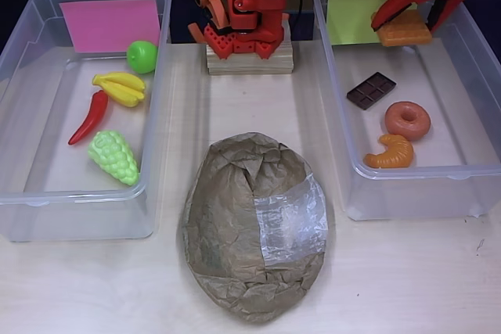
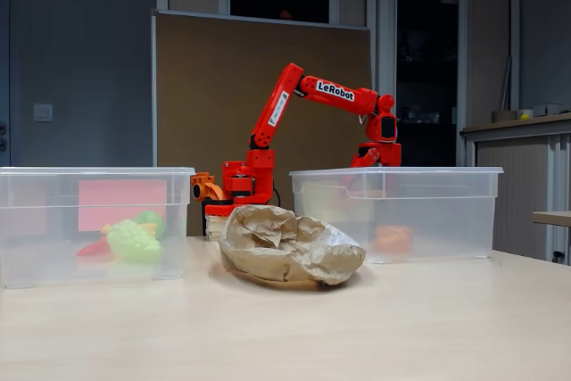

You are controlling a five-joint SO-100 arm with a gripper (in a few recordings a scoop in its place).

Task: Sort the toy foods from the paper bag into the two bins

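Over the far end of the right bin, by its yellow-green label, the red gripper has its fingers closed around the orange waffle. Chocolate bar, donut and croissant lie nearer; the paper bag sits between the bins.

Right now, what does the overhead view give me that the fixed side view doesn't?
Overhead alone separates each toy: apple, bananas, chili and grapes in the pink-label bin; chocolate bar, donut and croissant in the yellow-green-label bin, with the hand over the waffle. The side view alone shows the arm's full reach and the room behind. Both show the bins and the paper bag.
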